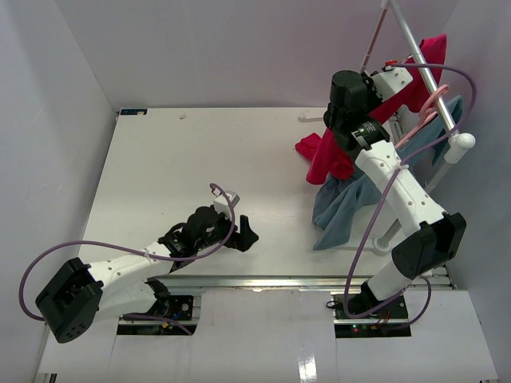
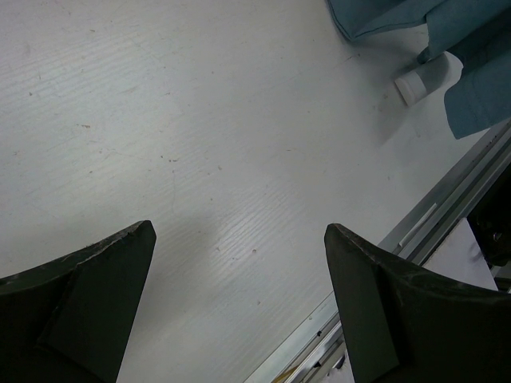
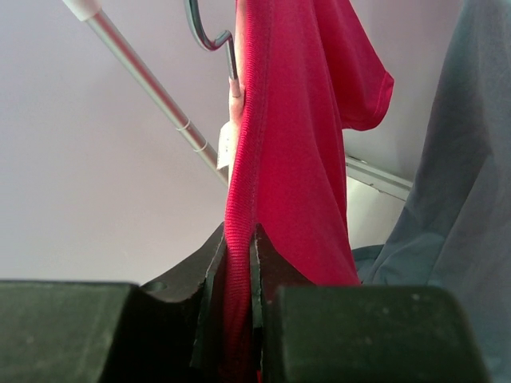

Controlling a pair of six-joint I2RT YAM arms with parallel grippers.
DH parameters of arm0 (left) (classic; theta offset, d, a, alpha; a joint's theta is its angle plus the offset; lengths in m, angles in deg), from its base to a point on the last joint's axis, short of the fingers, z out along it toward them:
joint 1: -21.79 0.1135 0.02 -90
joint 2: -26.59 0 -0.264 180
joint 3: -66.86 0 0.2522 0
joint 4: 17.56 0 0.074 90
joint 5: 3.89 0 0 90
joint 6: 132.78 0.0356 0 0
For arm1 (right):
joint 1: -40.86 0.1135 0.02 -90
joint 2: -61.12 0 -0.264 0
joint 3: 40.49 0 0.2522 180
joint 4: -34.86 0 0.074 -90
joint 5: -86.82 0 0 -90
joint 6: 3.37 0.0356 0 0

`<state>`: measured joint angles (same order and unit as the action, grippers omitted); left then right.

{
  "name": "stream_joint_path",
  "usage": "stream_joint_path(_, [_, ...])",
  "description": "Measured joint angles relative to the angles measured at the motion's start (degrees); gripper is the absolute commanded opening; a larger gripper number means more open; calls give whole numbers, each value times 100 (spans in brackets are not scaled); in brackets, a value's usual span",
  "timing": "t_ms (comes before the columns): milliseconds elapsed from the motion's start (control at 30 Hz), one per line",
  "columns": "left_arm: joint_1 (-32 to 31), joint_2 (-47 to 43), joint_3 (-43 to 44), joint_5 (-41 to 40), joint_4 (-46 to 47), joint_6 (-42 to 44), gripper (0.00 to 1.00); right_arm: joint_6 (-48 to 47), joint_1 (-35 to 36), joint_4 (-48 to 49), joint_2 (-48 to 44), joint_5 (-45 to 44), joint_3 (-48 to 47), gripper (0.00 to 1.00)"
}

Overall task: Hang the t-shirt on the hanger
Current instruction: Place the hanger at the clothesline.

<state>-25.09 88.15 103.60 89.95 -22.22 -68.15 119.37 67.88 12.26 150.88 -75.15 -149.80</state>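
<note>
The crimson t-shirt (image 1: 327, 152) hangs from the rack area at the upper right, its lower part bunched just above the table. My right gripper (image 1: 393, 80) is raised beside the rack and shut on the shirt's ribbed edge (image 3: 239, 215), which rises between the jaws. A small white label (image 3: 226, 148) shows at that edge. A thin silver pole (image 1: 372, 38) slants above the gripper; a hanger's grey hook (image 3: 209, 36) and a pink strip show just left of the shirt. My left gripper (image 1: 243, 231) lies low over the table, open and empty (image 2: 239, 239).
The silver-white rack pole (image 1: 417, 44) runs diagonally at the upper right. A second pink hanger (image 1: 427, 112) carries the blue-grey garment (image 1: 351, 203), which drapes onto the table. The rack's white foot (image 2: 415, 84) and the table's metal front edge (image 2: 447, 207) lie near my left gripper.
</note>
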Motion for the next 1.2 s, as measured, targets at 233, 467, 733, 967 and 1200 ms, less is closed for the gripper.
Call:
stream_joint_path(233, [-1, 0, 0, 8, 0, 0, 98, -33, -2, 37, 74, -111, -209, 8])
stream_joint_path(467, [-1, 6, 0, 42, 13, -1, 98, 138, -144, 42, 74, -150, -209, 8])
stream_joint_path(733, [-17, 135, 0, 143, 44, -13, 98, 301, -394, -11, 74, -134, -209, 8])
stream_joint_path(967, [-23, 109, 0, 152, 48, -13, 98, 486, -409, -72, 69, -129, -87, 8])
stream_joint_path(1200, [-23, 96, 0, 157, 49, -13, 98, 720, -409, -300, 67, -90, -53, 11])
